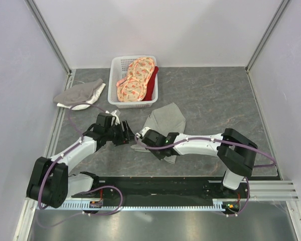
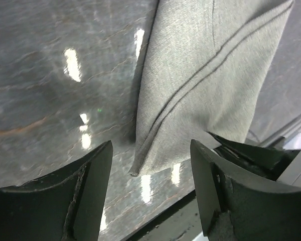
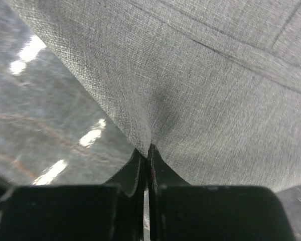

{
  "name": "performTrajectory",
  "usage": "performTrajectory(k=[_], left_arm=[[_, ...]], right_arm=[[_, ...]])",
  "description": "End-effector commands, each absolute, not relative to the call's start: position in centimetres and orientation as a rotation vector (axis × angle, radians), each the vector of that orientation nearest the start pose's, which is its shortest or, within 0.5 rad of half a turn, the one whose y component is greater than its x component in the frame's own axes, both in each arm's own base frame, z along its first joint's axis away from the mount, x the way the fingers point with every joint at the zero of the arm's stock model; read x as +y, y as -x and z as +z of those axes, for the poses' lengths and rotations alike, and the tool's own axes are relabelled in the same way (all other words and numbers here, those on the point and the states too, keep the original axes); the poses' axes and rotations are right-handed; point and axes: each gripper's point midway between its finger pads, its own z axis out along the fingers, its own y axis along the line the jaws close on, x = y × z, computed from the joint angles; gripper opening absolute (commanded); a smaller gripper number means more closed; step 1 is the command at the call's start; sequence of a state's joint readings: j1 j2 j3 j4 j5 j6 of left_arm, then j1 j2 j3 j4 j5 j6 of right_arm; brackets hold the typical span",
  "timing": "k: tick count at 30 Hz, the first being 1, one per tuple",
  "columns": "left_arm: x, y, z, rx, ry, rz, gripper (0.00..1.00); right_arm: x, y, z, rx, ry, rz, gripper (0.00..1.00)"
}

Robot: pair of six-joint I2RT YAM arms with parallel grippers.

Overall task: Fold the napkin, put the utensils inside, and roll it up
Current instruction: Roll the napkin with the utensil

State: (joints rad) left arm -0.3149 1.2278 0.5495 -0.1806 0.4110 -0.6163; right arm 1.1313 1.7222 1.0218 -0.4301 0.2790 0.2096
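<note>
The grey-green napkin (image 1: 165, 120) lies crumpled and partly folded mid-table. It fills the right wrist view (image 3: 200, 70), and a folded corner of it shows in the left wrist view (image 2: 200, 75). My right gripper (image 1: 143, 139) is shut on the napkin's edge, the cloth pinched between the closed fingertips (image 3: 150, 149). My left gripper (image 1: 127, 134) is open just left of the napkin, and its fingers (image 2: 98, 165) stand wide apart and empty near the cloth's lower corner. The fork is out of view.
A white basket (image 1: 116, 75) with orange-pink patterned cloths stands at the back. A smaller grey-and-white cloth (image 1: 80, 94) lies at the far left. The table's front edge and black rail (image 1: 155, 186) are just in front of the grippers.
</note>
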Motion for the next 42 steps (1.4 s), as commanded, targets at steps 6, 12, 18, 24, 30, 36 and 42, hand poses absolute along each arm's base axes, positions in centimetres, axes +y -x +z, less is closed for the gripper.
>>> performTrajectory(k=[6, 12, 18, 24, 30, 36, 42], left_arm=[[-17.1, -23.0, 8.2, 2.396, 0.055, -0.802, 0.71], [-17.8, -22.3, 8.1, 2.388, -0.004, -0.752, 0.72], [-18.3, -22.3, 8.0, 2.388, -0.038, -0.717, 0.72], [-19.0, -21.8, 8.6, 2.371, -0.084, -0.71, 0.72], [-18.0, -20.5, 7.3, 2.446, -0.017, -0.613, 0.7], [-18.1, -19.4, 6.6, 2.431, 0.056, -0.681, 0.73], [-20.7, -19.3, 7.9, 2.348, 0.065, -0.916, 0.76]], right_arm=[[32.7, -15.7, 4.2, 2.692, 1.094, 0.624, 0.0], [32.7, -15.7, 3.6, 2.785, 1.048, 0.854, 0.0], [32.3, -16.1, 3.2, 2.81, 0.969, 1.118, 0.0], [32.0, -16.5, 2.5, 2.826, 0.91, 1.334, 0.0], [31.3, -17.1, 1.3, 2.856, 0.866, 1.375, 0.0], [31.1, -17.5, 1.1, 2.86, 0.854, 1.368, 0.0], [30.7, -17.2, 0.6, 2.876, 0.851, 1.351, 0.0]])
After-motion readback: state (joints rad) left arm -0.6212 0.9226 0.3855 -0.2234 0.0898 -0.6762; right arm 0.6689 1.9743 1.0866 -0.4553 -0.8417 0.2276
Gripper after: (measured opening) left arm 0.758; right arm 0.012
